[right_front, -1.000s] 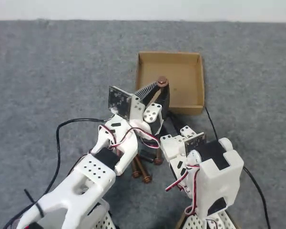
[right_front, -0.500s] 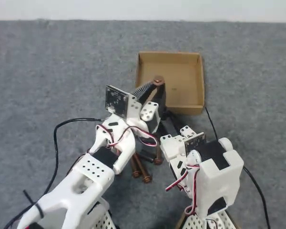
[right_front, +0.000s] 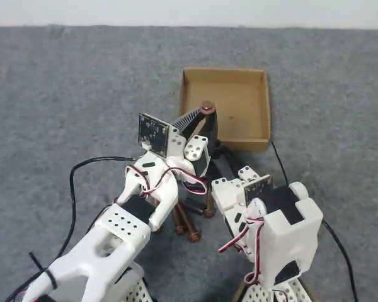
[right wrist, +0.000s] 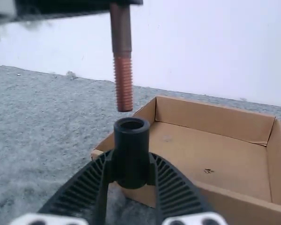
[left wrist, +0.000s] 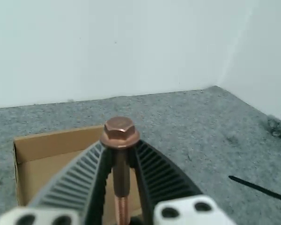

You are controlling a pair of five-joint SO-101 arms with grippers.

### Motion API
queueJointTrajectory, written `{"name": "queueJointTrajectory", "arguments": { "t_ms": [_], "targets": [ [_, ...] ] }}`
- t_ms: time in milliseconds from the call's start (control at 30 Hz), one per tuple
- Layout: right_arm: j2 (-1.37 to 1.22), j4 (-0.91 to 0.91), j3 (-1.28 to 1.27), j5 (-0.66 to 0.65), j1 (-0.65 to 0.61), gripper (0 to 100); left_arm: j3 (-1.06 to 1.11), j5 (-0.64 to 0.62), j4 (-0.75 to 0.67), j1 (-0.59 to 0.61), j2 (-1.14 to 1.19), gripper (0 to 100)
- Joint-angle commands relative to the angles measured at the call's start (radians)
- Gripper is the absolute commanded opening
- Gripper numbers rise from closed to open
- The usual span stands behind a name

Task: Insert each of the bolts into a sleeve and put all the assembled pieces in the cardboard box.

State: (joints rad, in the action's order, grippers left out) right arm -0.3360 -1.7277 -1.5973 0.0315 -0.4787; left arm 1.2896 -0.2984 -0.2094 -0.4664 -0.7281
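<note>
My left gripper (left wrist: 119,157) is shut on a copper bolt (left wrist: 120,159), held upright with its hex head (right_front: 206,107) on top, over the near left edge of the cardboard box (right_front: 242,94). My right gripper (right wrist: 130,171) is shut on a black sleeve (right wrist: 130,152), upright with its open bore facing up. The bolt's threaded end (right wrist: 123,79) hangs just above the sleeve's mouth, a little to one side of it and apart from it. The box (right wrist: 215,154) lies right behind the sleeve.
Several loose copper bolts (right_front: 188,223) and a dark sleeve (right_front: 193,206) lie on the grey carpet between the two arms. A black cable (right_front: 82,182) loops to the left. The arms' white bases (right_front: 283,239) crowd the near edge. A wall rises beyond the carpet.
The left gripper with the bolt has shifted slightly left and back from over the box, toward the box's near left edge. The right arm has stayed put.
</note>
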Motion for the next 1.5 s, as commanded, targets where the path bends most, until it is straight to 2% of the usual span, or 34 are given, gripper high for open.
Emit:
{"name": "queueJointTrajectory", "arguments": {
  "t_ms": [0,200,500,1067,1400,1467],
  "targets": [
    [0.033,-0.015,-0.023,0.005,-0.002,0.6,-0.064,-0.006,-0.038,-0.002,0.035,1],
    [0.033,-0.015,-0.023,0.005,-0.002,0.6,-0.119,-0.005,-0.04,-0.021,0.163,1],
    [0.031,-0.015,-0.025,0.005,-0.001,0.6,-0.081,-0.003,-0.112,-0.023,0.161,1],
    [0.031,-0.015,-0.025,0.003,0.004,0.6,-0.015,0.106,-0.109,-0.049,0.161,1],
    [0.031,-0.015,-0.023,0.003,0.008,0.6,-0.019,0.107,-0.109,-0.043,0.149,1],
    [0.038,-0.015,-0.023,0.003,0.025,0.6,-0.018,0.106,-0.074,-0.041,0.114,1]
  ]
}}
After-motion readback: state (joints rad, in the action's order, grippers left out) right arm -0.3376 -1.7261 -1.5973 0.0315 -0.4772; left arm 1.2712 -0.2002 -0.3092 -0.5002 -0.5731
